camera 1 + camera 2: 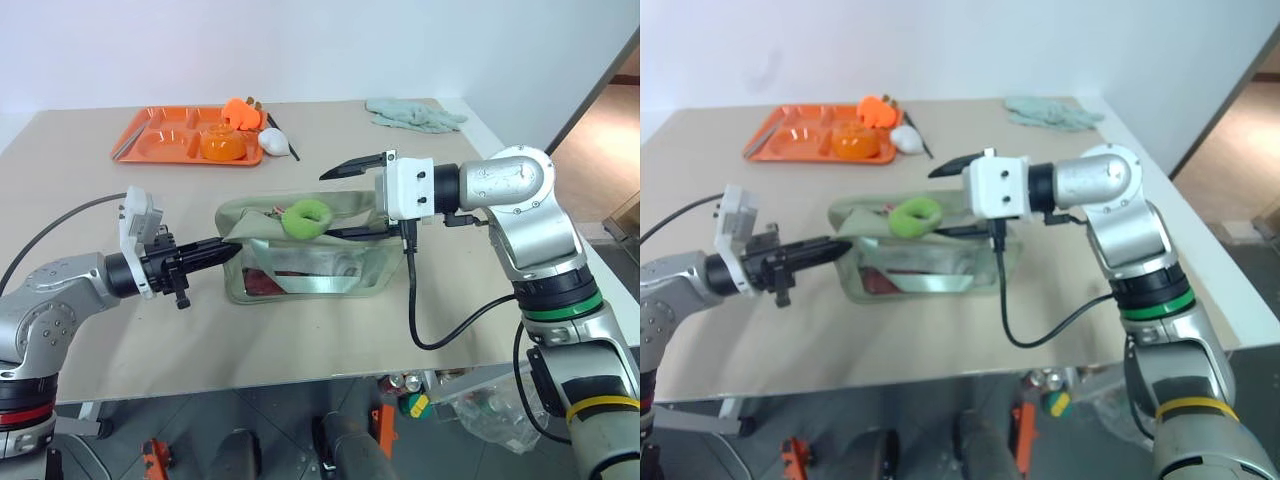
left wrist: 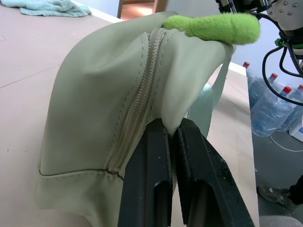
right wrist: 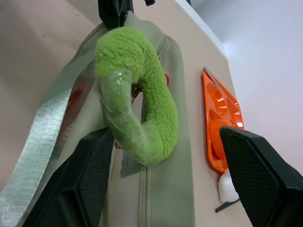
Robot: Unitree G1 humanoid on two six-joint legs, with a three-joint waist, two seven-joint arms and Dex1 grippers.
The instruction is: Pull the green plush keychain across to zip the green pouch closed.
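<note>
Light was even and bright, with soft shadows under the pouch (image 1: 300, 262) on the table (image 1: 90, 180). The white wall looked slightly washed out. In the right wrist view the near fingers (image 3: 258, 179) were blurred, the keychain (image 3: 142, 99) sharp.

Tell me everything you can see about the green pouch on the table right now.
The pouch is a pale sage-green, rectangular fabric bag with clear plastic side windows showing reddish contents and a silvery webbing strap. It stands on the table, its top zipper running lengthwise. The left pincer is shut on the fabric at one end, beside the zipper. A lime-green plush keychain rests on top near the middle. The right pincer is open, its fingers on either side of the keychain without gripping it.
</note>
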